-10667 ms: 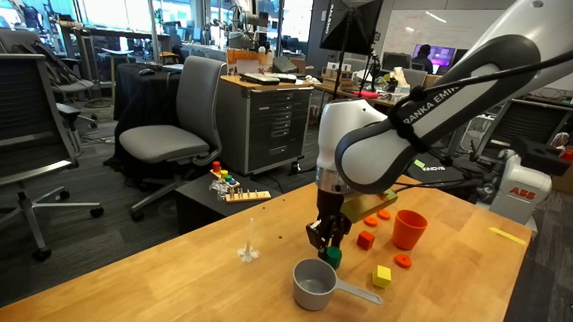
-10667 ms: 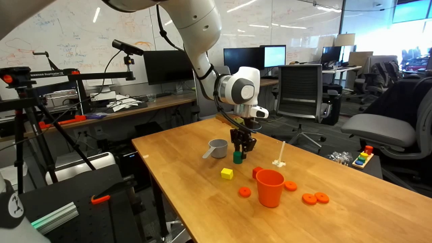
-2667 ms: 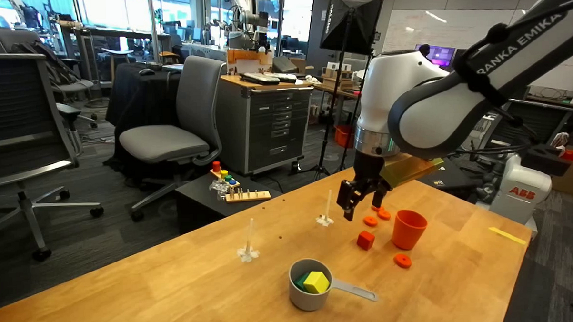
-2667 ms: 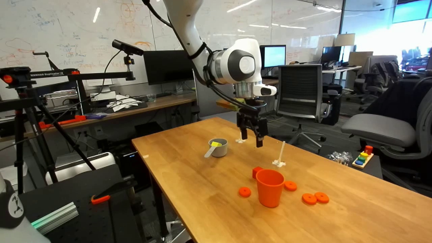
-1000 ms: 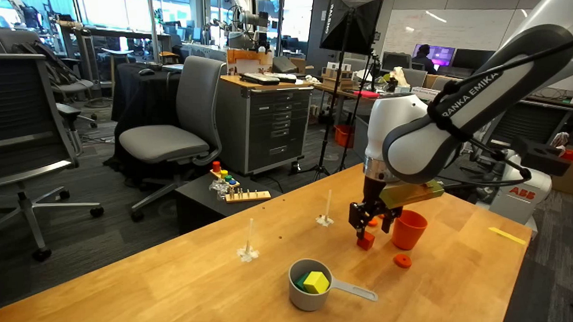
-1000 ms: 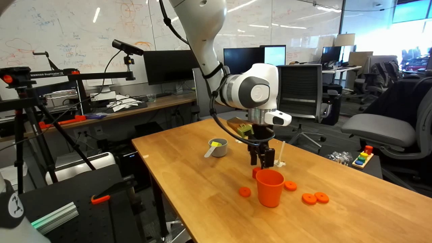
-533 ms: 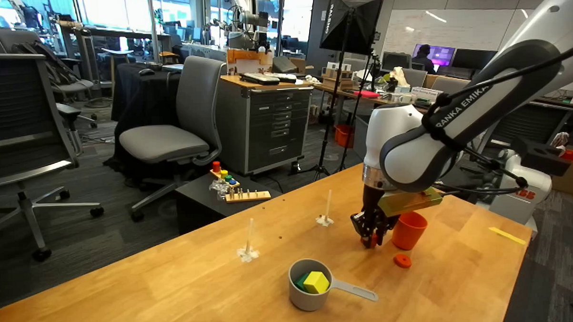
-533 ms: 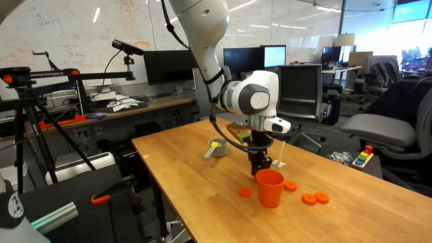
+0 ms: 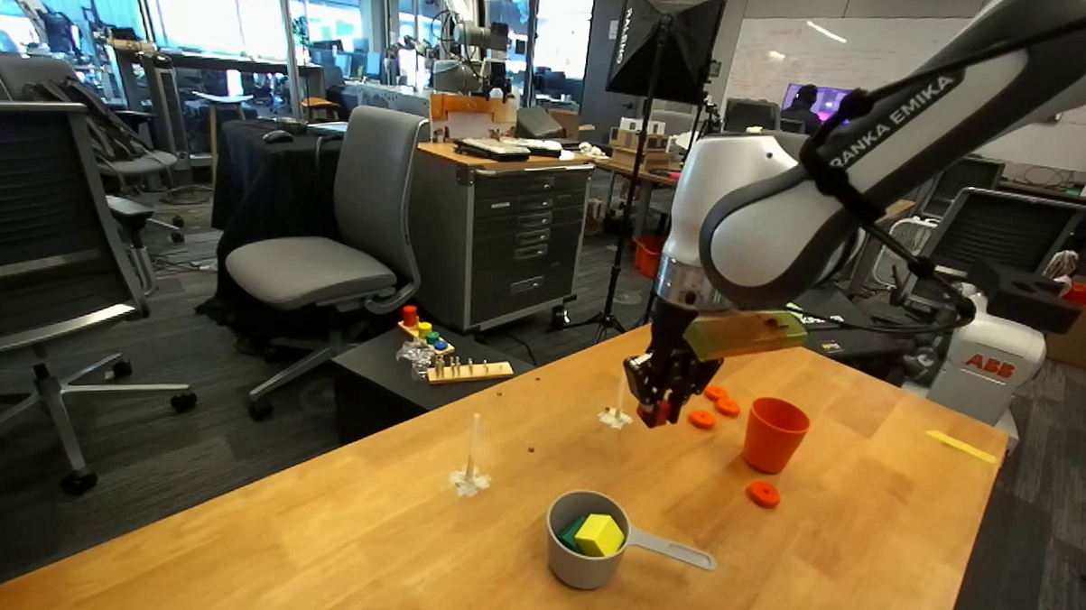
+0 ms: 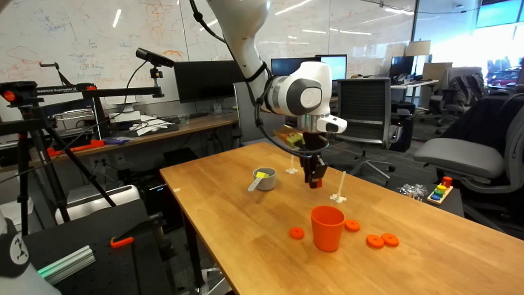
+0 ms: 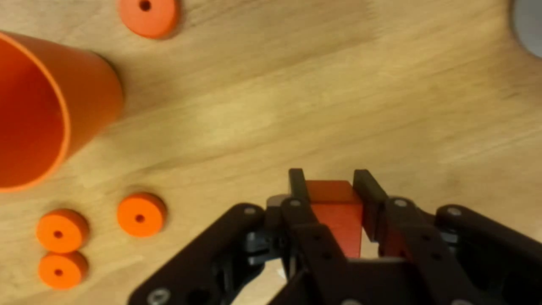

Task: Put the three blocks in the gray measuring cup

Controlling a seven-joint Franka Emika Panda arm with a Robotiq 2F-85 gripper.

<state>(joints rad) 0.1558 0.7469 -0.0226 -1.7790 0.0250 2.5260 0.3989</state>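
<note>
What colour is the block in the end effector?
The block is orange-red, clearest in the wrist view.

An orange cup (image 10: 328, 231) stands upright on the wooden table (image 9: 335, 547) I view remotely, four orange discs (image 9: 764, 494) lying near it, while two pale sticks (image 10: 341, 184) point upward and, in an exterior view, a black softbox (image 9: 652, 53) looms beyond

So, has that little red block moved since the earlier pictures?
Yes: up and left in an exterior view, away from the orange cup; the gripper now holds the red block above the table.
</note>
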